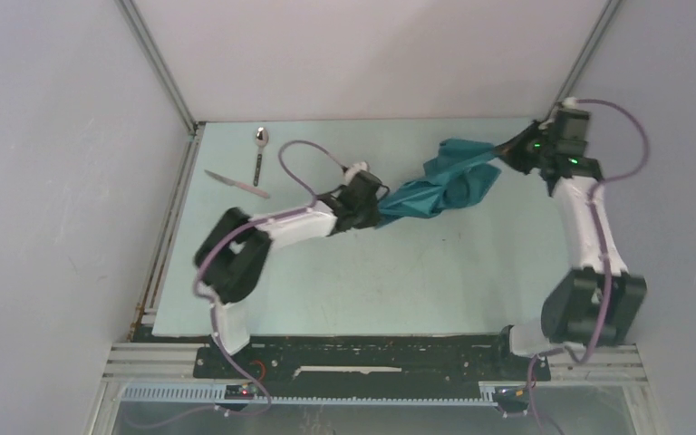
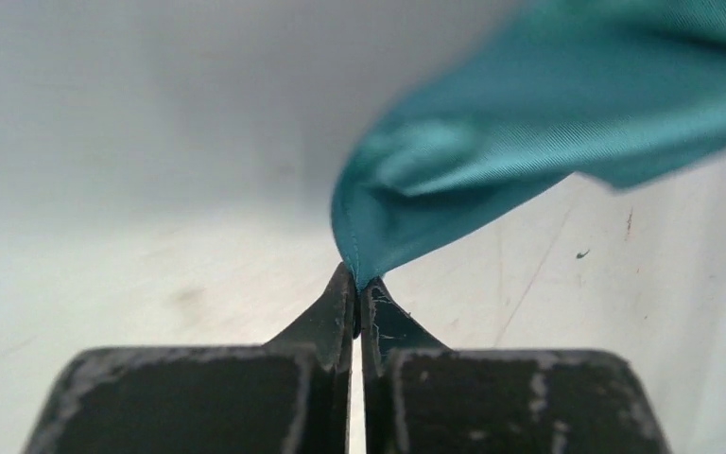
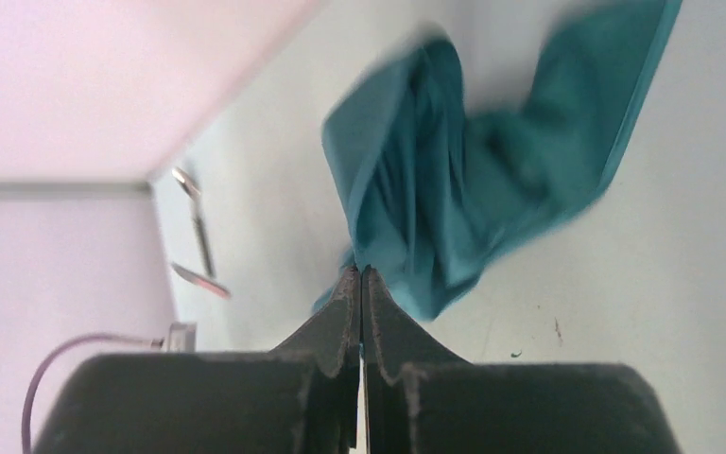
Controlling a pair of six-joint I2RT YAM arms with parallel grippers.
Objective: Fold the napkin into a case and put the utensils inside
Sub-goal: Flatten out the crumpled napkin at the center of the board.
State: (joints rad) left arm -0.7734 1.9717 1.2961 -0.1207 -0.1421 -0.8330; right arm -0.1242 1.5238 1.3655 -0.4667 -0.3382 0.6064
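The teal napkin hangs crumpled and stretched between my two grippers above the middle of the table. My left gripper is shut on its lower left corner; the cloth runs out from the pinched tips. My right gripper is shut on the napkin's upper right end, where the bunched folds rise from the closed tips. The spoon and the knife lie at the table's far left, also small in the right wrist view as spoon and knife.
The pale table is fenced by grey walls left, right and back. A purple cable loops over the left arm near the utensils. The arm bases stand at the near edge.
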